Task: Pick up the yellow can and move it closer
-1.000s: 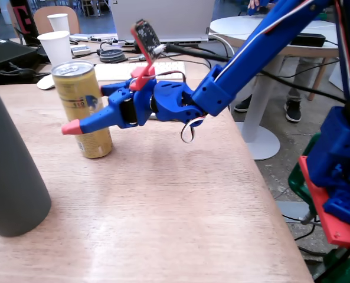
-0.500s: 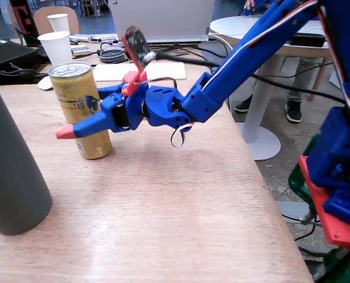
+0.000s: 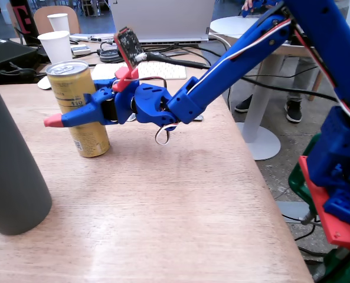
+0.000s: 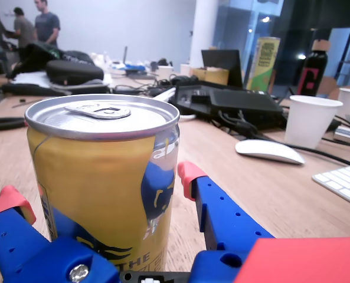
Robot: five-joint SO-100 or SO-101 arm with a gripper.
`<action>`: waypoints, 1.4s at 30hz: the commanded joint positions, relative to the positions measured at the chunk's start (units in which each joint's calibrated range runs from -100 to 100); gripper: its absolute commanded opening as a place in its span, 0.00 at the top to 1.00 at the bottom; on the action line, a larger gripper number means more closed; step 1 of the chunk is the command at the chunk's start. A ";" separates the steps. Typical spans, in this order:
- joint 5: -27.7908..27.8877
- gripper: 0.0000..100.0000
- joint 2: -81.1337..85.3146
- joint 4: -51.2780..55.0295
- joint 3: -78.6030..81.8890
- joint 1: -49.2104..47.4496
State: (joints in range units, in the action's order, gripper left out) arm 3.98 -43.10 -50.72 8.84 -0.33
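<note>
The yellow can [image 3: 70, 86] stands upright on the wooden table [image 3: 163, 212], left of centre in the fixed view. In the wrist view the yellow can [image 4: 98, 153] fills the near left, its silver top and pull tab showing. My blue gripper [image 3: 89, 99] straddles it at mid height. One red-tipped finger [image 3: 55, 120] passes in front of the can and the other [image 3: 125, 76] sits behind its right side. In the wrist view the gripper [image 4: 99, 188] has both red tips apart from the can's sides, so it is not shut on the can. The can's base rests on the table.
A large dark grey cylinder [image 3: 9, 171] stands at the near left. Two white paper cups [image 3: 58, 46], a keyboard [image 3: 154, 71], a mouse [image 4: 269, 150] and cables lie behind the can. The table's right edge [image 3: 263, 177] drops off toward the arm's base.
</note>
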 commanded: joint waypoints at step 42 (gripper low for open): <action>-0.24 0.77 33.41 19.36 13.11 -1.87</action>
State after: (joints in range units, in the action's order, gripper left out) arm 3.88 -20.88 -32.01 23.26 -1.27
